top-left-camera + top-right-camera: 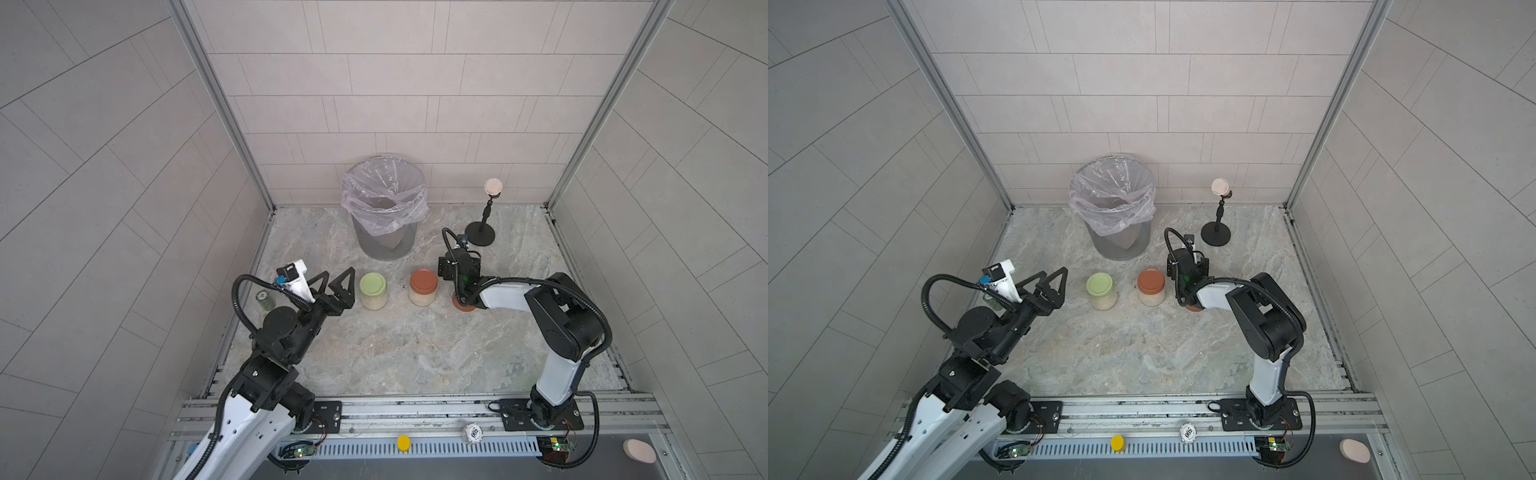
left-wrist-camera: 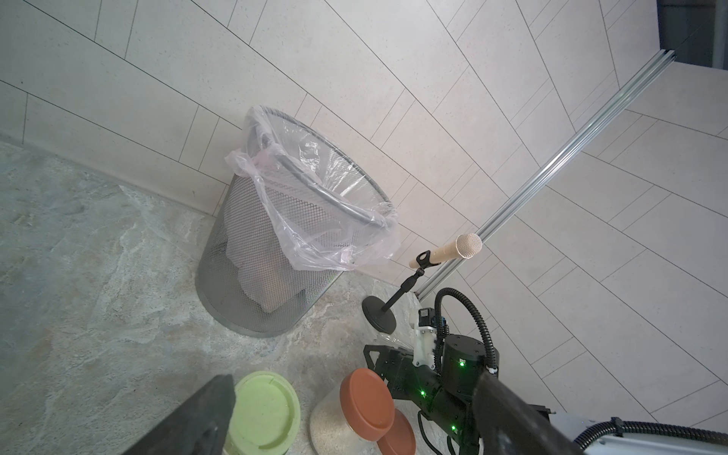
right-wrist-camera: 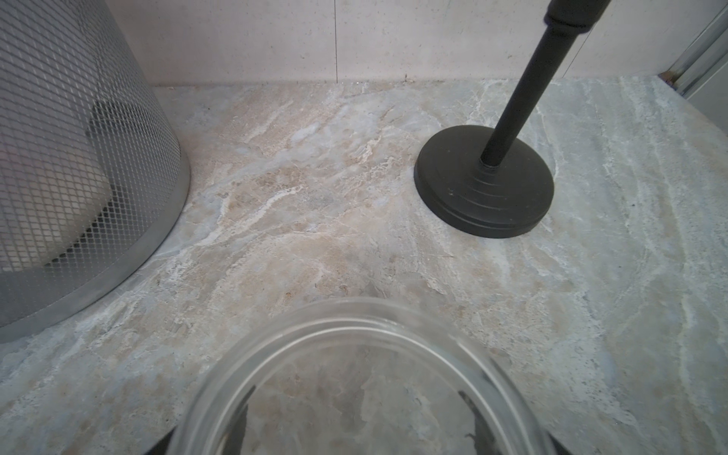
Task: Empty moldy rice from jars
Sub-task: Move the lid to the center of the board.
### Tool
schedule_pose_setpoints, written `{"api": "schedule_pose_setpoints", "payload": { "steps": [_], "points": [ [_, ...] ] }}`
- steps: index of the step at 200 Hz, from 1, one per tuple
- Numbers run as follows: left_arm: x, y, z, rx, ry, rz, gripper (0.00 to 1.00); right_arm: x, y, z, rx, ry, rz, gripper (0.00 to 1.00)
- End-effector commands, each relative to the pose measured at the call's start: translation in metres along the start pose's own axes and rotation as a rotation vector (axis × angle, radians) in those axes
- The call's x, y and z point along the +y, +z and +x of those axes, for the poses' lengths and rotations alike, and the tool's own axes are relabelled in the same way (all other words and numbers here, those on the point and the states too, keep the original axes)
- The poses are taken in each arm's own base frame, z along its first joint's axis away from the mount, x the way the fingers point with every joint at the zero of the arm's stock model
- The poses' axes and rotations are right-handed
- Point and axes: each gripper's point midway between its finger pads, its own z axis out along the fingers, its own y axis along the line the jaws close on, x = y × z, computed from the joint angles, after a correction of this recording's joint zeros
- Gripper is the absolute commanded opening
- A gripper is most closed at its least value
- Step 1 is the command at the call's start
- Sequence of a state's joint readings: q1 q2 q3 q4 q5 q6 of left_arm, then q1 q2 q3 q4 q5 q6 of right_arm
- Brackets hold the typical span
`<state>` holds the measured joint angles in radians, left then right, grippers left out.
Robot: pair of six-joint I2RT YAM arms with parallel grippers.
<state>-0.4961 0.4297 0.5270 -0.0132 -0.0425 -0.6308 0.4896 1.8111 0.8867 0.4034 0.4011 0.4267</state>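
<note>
- Far left, by the wall: small dark green can (image 1: pixel 264 300), stands upright on the marble-patterned table (image 1: pixel 395 353), half hidden behind the left arm's cable.
- Next, the left gripper (image 1: pixel 338 276): hovers over the table with jaws spread wide and nothing between them, tips aimed toward the jars.
- Just beyond those tips, not touching: green-lidded jar (image 1: pixel 373 291), stands upright with its lid on and holds moldy rice (image 1: pixel 374 303) in the lower part (pale grains behind clear glass).
- Behind, against the back wall: grey mesh waste bin (image 1: pixel 384 245), wears a clear plastic liner (image 1: pixel 386 208) folded over the rim.
- Near the green one but apart: red-lidded jar (image 1: pixel 423 286), upright and closed, also carries rice.
- Under the right arm: loose red lid (image 1: pixel 460 306), lies flat on the table, partly covered.
- Then the right gripper (image 1: pixel 453 262): sits low between bin and stand, clamps an open jar (image 3: pixel 356 319), lidless and empty, with the table showing through the glass. Resting or lifted, cannot tell.
- Far right, at the back: beige microphone (image 1: pixel 493 187) on a black round-based stand (image 1: pixel 480 239).
</note>
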Motion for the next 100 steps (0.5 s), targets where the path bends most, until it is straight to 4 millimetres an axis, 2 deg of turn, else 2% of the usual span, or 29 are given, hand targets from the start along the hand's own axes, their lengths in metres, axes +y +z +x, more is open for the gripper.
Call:
{"api": "schedule_pose_setpoints", "payload": {
  "steps": [1, 70, 100],
  "points": [
    [-0.006, -0.004, -0.01, -0.026, -0.002, 0.011, 1.0, -0.005, -0.009, -0.011, -0.052, 0.06, -0.004, 0.72],
    [-0.008, -0.003, -0.007, -0.012, -0.018, 0.024, 1.0, -0.002, -0.03, -0.002, -0.117, 0.033, -0.111, 0.68],
    [-0.009, -0.003, -0.007, -0.01, -0.026, 0.031, 1.0, -0.008, -0.038, 0.008, -0.098, 0.012, -0.109, 0.67]
  ]
}}
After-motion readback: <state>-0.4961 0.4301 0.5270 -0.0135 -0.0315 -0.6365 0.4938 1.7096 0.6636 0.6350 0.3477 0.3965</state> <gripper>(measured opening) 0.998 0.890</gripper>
